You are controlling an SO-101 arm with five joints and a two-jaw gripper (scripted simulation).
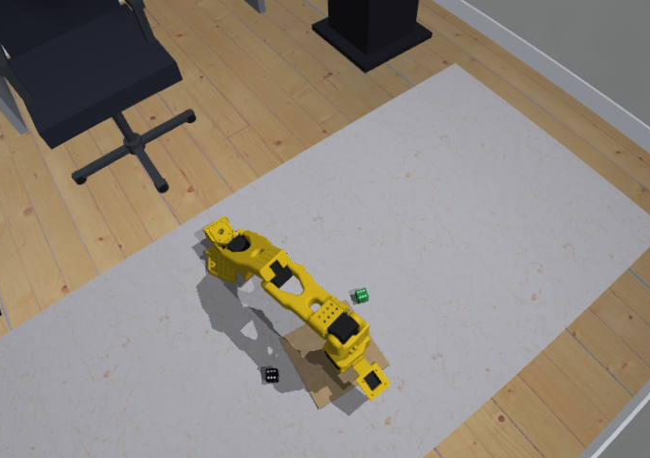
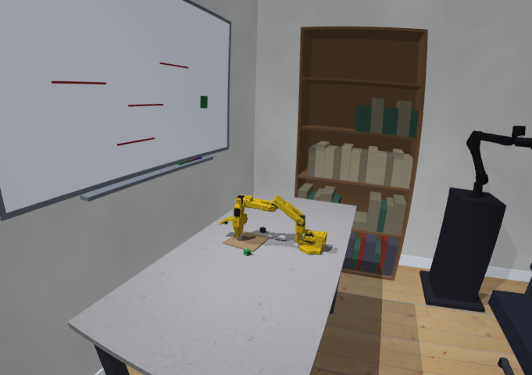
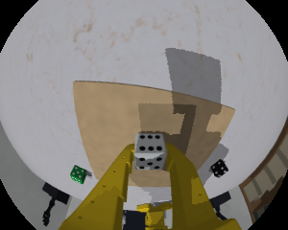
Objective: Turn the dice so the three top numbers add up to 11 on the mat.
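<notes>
The yellow arm (image 1: pixel 287 281) reaches from its base on the grey table (image 1: pixel 444 216) out over the tan mat (image 3: pixel 112 122), with the gripper (image 3: pixel 151 153) pointed down above the mat. The fingers are clamped on the white die (image 3: pixel 151 151), which sits between the two yellow jaws at their tips; the wrist view shows black pips on two of its faces, and the upper one in the picture shows six. In that view the die appears over the mat; whether it touches the mat surface cannot be told. In the top view the gripper and the held die are hidden beneath the wrist housing. The green die (image 1: pixel 361 295) lies on the bare table top, off the mat, just beyond its far right side and beside the forearm. The black die (image 1: pixel 270 374) also lies on the table, off the mat, near its left edge, inside the arm's shadow. Both loose dice appear to rest flat on a face. The mat lies flat on the table. In the exterior view the green die (image 2: pixel 247 251) sits just in front of the mat (image 2: pixel 248 241) and the black die (image 2: pixel 262 229) just behind it.
</notes>
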